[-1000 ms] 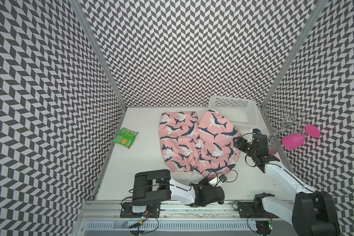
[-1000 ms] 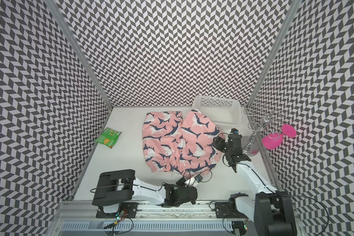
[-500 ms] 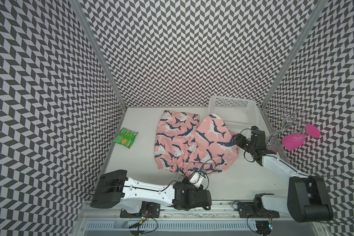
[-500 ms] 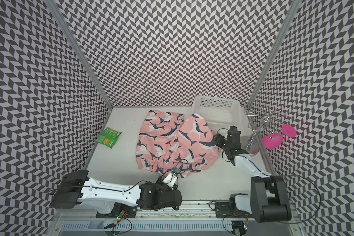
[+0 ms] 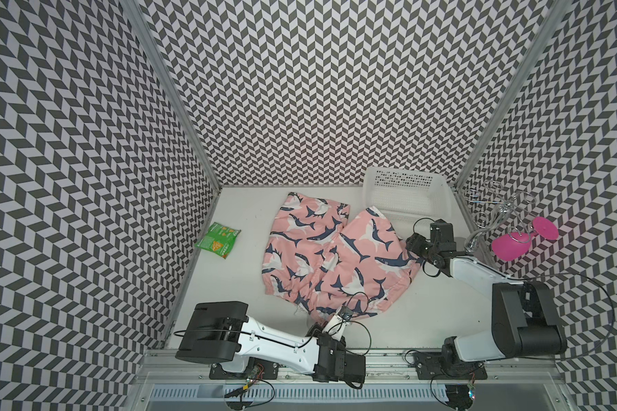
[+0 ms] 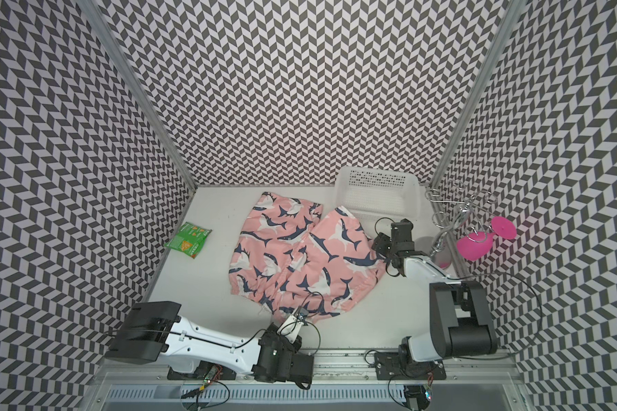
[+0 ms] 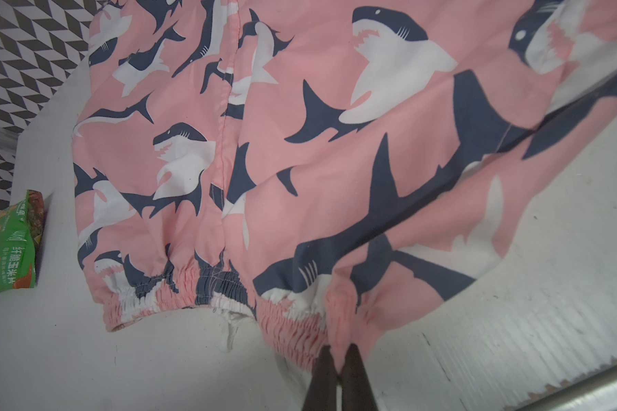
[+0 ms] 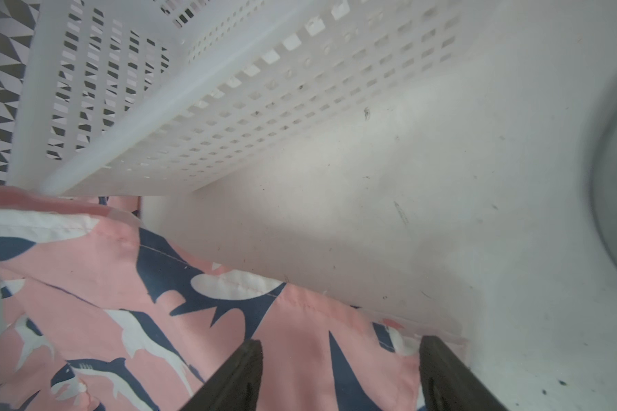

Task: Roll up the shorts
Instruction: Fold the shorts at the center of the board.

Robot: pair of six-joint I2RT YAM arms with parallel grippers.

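The shorts (image 5: 335,256) (image 6: 300,263), pink with navy-and-white sharks, lie spread flat mid-table with the gathered waistband (image 7: 207,288) toward the front. My left gripper (image 5: 335,317) (image 7: 339,352) is at the front edge of the shorts, shut on a pinch of the waistband. My right gripper (image 5: 412,245) (image 8: 339,347) sits at the right leg's outer hem. Its jaws stand wide apart with pink fabric between them, and its fingers (image 8: 239,373) rest over the cloth. The white drawstring (image 7: 234,327) trails onto the table.
A white perforated basket (image 5: 406,185) (image 8: 193,106) stands at the back right, just behind the right leg's hem. A green snack packet (image 5: 218,241) (image 7: 8,245) lies at the left wall. A wire stand (image 5: 492,210) holding a pink object (image 5: 510,245) is at the right edge.
My left gripper has dragged the waistband leftward, and the shorts have shifted and skewed with it. My right gripper has moved in over the right leg's hem, its jaws slightly narrower.
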